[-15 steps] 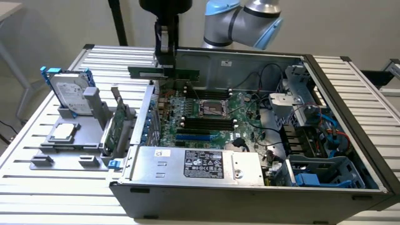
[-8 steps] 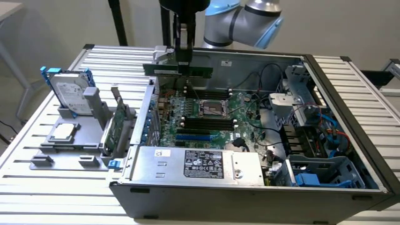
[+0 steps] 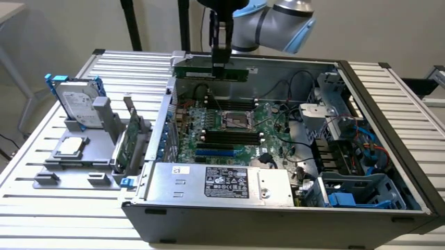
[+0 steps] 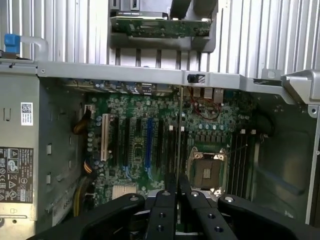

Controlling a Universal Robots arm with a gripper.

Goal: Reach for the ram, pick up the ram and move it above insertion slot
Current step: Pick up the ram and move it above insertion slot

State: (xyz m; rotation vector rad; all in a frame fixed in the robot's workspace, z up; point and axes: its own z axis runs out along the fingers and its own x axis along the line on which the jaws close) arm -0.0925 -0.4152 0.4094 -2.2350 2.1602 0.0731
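The ram [image 3: 208,73] is a long thin green board, held level above the motherboard in the open computer case [image 3: 389,104]. My gripper [image 3: 220,58] is shut on the ram's upper edge and hangs straight down from the arm. In the wrist view the ram [image 4: 179,130] appears edge-on as a thin line running away from my gripper [image 4: 178,192], whose black fingers [image 4: 164,205] press together on it. Below lies the motherboard [image 3: 208,117] with its CPU socket [image 3: 236,120] and rows of long dark slots [image 3: 230,137]. The ram is well above them, touching nothing.
A grey holder on the slatted table [image 3: 41,208] at the exterior view's left carries a hard drive in a blue frame [image 3: 76,101] and an upright green card [image 3: 128,138]. The power supply [image 3: 215,182], cables [image 3: 299,88] and a drive cage [image 3: 361,192] crowd the case.
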